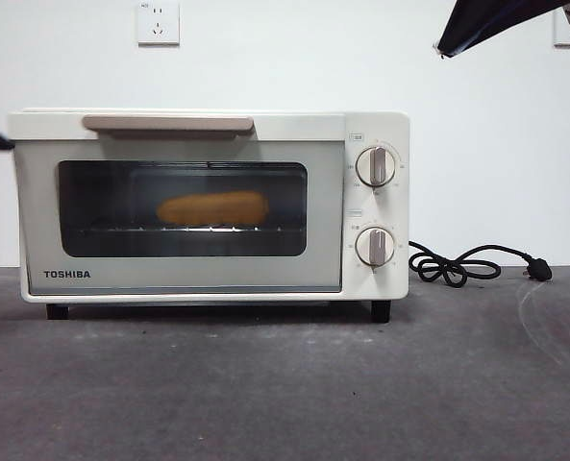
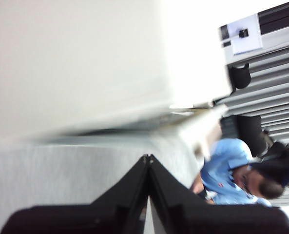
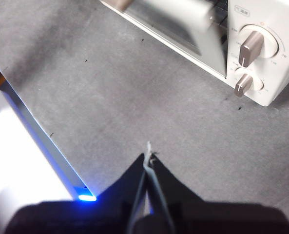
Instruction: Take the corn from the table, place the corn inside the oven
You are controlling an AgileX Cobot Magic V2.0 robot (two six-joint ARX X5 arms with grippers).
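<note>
— Looking through the dark glass of the oven (image 1: 208, 202), what do you see?

— The corn (image 1: 213, 208) lies on its side on the wire rack inside, roughly in the middle of the window; the door is slightly open in the front view, its bar handle (image 1: 167, 123) level along the top edge; the oven stands on the table (image 1: 285, 384) on its short black feet.

— And the controls?

— Two round knobs (image 1: 375, 166) sit one above the other on the panel beside the window; the black cord (image 1: 462, 264) trails out past that side and lies coiled on the table, its plug at the far end.

— Where are the arms?

— Only the left is at the oven; the right gripper (image 3: 147, 157) hangs over bare table in front of the oven, well apart from it, with its jaws pressed together and nothing between them; its wrist camera catches the knobs and a blurred corner of the door. A dark arm tip shows at the top corner of the front view, above the cord.

— The left one?

— The left gripper (image 2: 147, 157) has its jaws together as well, holding nothing; its view is blurred and points away from the table, toward a pale surface and a person in a blue shirt (image 2: 227, 168) in the background.
</note>
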